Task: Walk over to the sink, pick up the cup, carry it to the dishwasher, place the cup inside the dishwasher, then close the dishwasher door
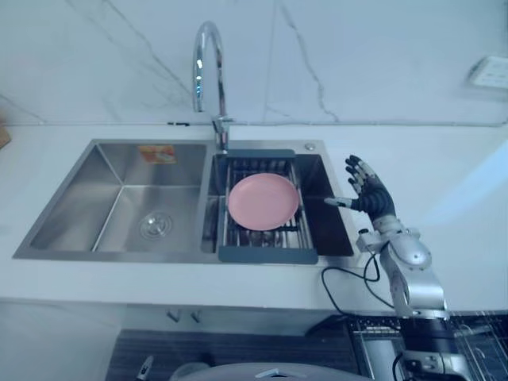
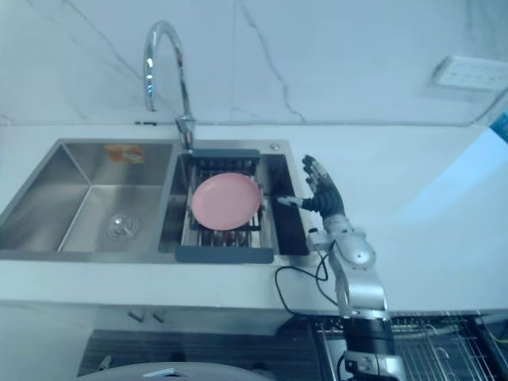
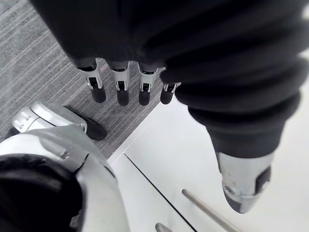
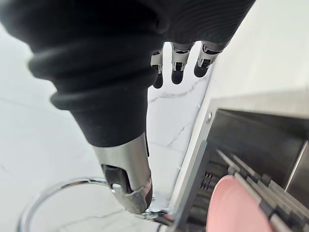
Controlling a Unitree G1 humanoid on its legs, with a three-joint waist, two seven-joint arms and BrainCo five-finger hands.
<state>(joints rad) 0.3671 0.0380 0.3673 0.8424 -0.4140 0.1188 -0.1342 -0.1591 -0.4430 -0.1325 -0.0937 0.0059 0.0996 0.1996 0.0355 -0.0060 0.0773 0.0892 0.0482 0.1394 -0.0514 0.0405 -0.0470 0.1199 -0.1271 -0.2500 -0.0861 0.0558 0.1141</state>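
Over the sink's (image 1: 95,190) right rim the right hand (image 1: 371,194) is open, fingers straight, near a pink plate (image 1: 263,202) on a rack (image 1: 266,255). The left hand (image 3: 119,84) hangs open. I cannot tell where the cup is.

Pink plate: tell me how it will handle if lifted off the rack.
The plate looks rigid and smooth, so it would probably keep its shape but could slip between fingers. It lies flat on the rack, so it likely won't roll, though its low rim gives little to grip.
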